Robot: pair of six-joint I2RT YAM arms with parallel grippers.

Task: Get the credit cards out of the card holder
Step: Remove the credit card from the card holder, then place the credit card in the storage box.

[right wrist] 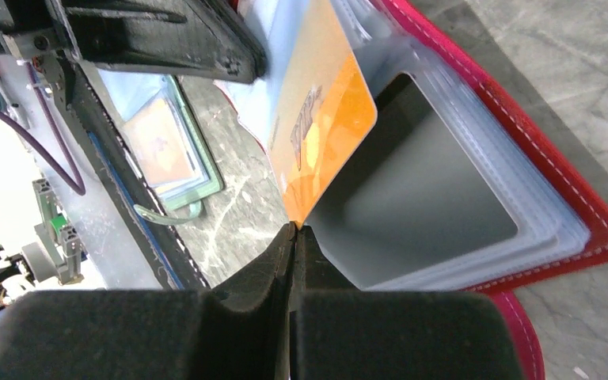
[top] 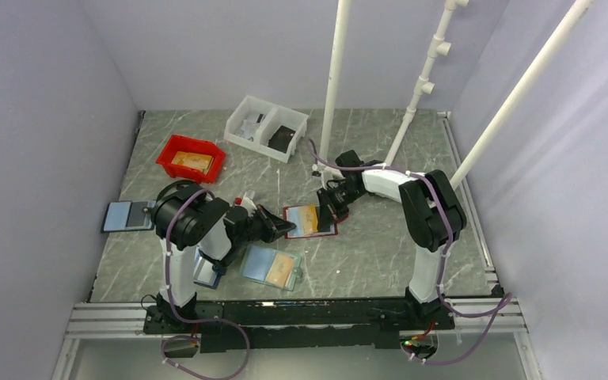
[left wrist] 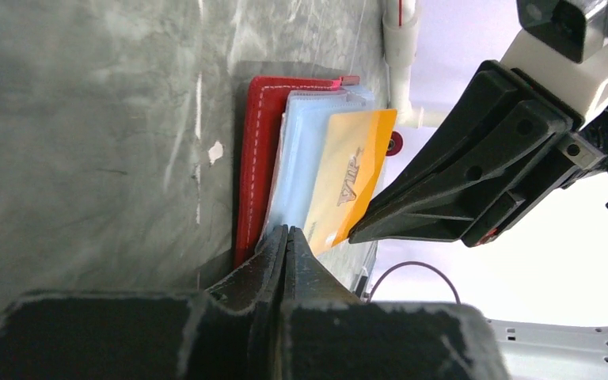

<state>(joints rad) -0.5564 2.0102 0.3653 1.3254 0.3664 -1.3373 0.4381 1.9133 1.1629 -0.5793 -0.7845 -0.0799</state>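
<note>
From above: card holder (top: 317,231) open and flat near the middle of the grey marbled worktop (top: 388,249), red-edged, with an orange credit card (top: 306,218) showing inside. Left end effector (top: 288,227) at the holder's left edge, right end effector (top: 325,215) at its upper right, both low over it. Elsewhere: red bin (top: 191,157) and white two-compartment tray (top: 266,127) toward the back, teal holder (top: 271,266) with its own orange card just in front of the left arm, dark flat holder (top: 129,215) at the far left edge. From the left wrist: left end effector (left wrist: 286,237) closed, fingers pressed together, tips against the near edge of the pale blue-grey plastic sleeves (left wrist: 309,150), right beside the orange credit card (left wrist: 348,178); sleeve pinched or merely touched, cannot tell. Red cover of the card holder (left wrist: 255,158) flat on the worktop (left wrist: 87,142), sleeves lifted off it, small pink-red tab (left wrist: 350,80) at the far end. Right end effector (left wrist: 360,231) closed as well, tip at the card's near corner. From the right wrist: right end effector (right wrist: 294,229) shut tight, tips meeting the lowest corner of the orange credit card (right wrist: 317,134); gripped or only touched, cannot tell. Card tilted up, standing out of the plastic sleeves (right wrist: 443,206), with a dark grey card in the pocket just beside it and the card holder (right wrist: 570,182) underneath on the worktop (right wrist: 570,47). Left end effector (right wrist: 249,63) at the card's far end; teal holder (right wrist: 170,146) beyond.
</note>
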